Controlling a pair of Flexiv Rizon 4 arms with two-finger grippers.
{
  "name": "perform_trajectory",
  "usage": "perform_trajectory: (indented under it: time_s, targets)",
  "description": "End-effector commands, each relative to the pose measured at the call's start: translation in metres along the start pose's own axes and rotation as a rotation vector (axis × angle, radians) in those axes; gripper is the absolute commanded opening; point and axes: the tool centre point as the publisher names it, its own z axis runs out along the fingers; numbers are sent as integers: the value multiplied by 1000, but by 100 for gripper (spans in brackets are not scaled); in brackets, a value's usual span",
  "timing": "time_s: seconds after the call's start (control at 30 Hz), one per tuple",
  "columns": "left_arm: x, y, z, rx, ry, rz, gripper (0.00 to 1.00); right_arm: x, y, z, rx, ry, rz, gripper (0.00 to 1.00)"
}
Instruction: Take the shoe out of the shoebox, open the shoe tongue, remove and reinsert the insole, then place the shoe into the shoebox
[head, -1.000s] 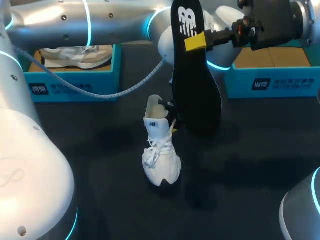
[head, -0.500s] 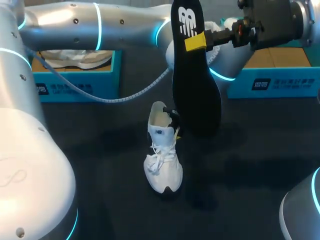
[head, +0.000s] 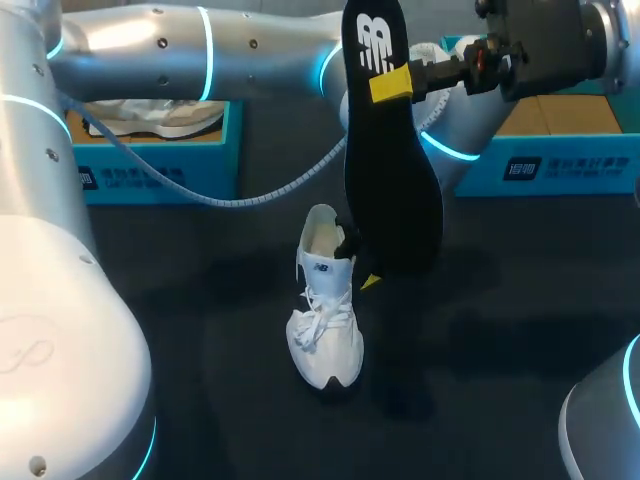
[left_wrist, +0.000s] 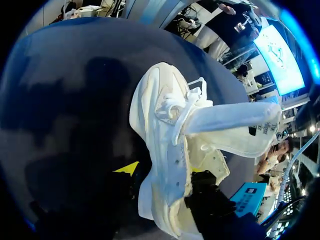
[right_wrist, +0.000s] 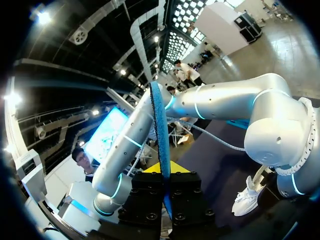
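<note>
Head view, dark table (head: 500, 330), left tool (head: 356, 262) releasing shoe (head: 325, 335), right tool (head: 392, 85) clamping insole (head: 392, 190), shoeboxes (head: 150, 176) behind

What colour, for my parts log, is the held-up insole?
The insole is black with a white logo at one end; best in head view.

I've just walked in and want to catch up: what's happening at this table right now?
The right gripper holds the black insole upright in the air above the table. The left gripper, reaching across, is letting go of the heel end of the white shoe, which stands on the table. The insole is out and not yet back in. The shoe sits outside the left shoebox and the right shoebox.
</note>
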Motion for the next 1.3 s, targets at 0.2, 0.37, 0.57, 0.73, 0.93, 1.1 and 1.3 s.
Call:
perform_trajectory:
  time_s: [0.2,0.37,0.57,0.73,0.93,1.1,1.3]
  targets:
    - [28,19,-38,-25,-125,-50,100,-1,2,3,4,-2,1,0]
    - [31,27,-58,-45,-195,-65,100,-1,2,3,4,-2,1,0]
    - [31,34,-78,-75,-246,-64,100,-1,2,3,4,-2,1,0]
    - [38,40,-90,-84,-307,-86,100,-1,2,3,4,-2,1,0]
    - [54,52,-94,-75,-340,-117,100,-1,13,-10,-22,-14,-5,0]
    - [74,59,-94,-63,-378,-150,100,-8,16,-24,-27,-26,31,0]
    - [102,62,-91,-34,-442,-164,100,-26,24,-41,-62,-24,151,0]
